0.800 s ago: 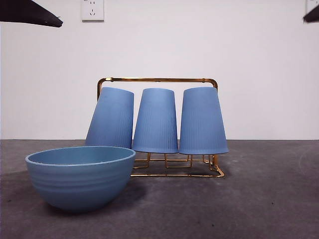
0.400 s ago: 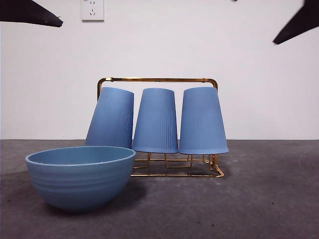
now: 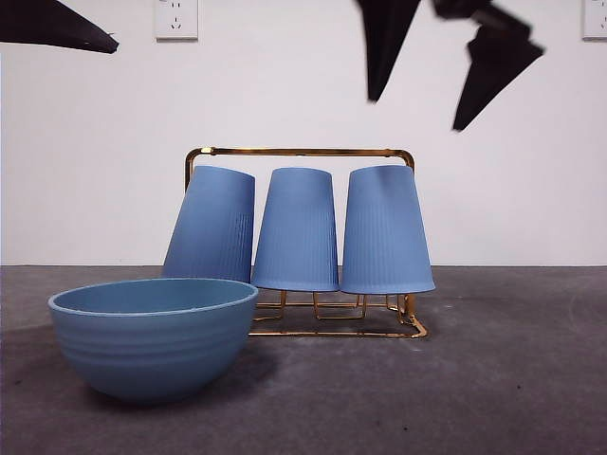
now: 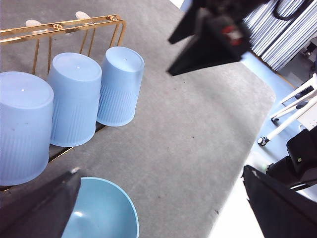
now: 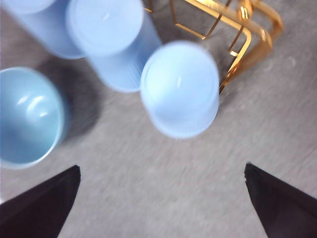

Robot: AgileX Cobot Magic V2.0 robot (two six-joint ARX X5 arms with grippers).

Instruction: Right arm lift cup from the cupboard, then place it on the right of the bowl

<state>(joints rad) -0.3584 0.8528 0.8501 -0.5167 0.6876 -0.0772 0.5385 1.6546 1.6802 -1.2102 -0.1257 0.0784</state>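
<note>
Three ribbed blue cups stand upside down on the gold wire cupboard (image 3: 299, 152): a tilted left cup (image 3: 211, 226), a middle cup (image 3: 296, 230) and a right cup (image 3: 385, 230). The blue bowl (image 3: 152, 336) sits in front of the left cup. My right gripper (image 3: 414, 115) is open and empty, hanging above the right cup without touching it. In the right wrist view that cup (image 5: 181, 94) lies ahead of the open right gripper (image 5: 161, 166), with the bowl (image 5: 27, 116) to one side. My left gripper (image 4: 159, 170) is open and empty, waiting high at the left.
The left arm shows only as a black tip (image 3: 57, 28) at the top left. The left wrist view shows the right gripper (image 4: 208, 39) over the table beyond the far cup (image 4: 120, 84), the table's edge, and a stand's white legs (image 4: 292, 114).
The right gripper has come down and leftward from the top right corner. It now hangs open above the right cup. Cups, rack and bowl have not moved.
</note>
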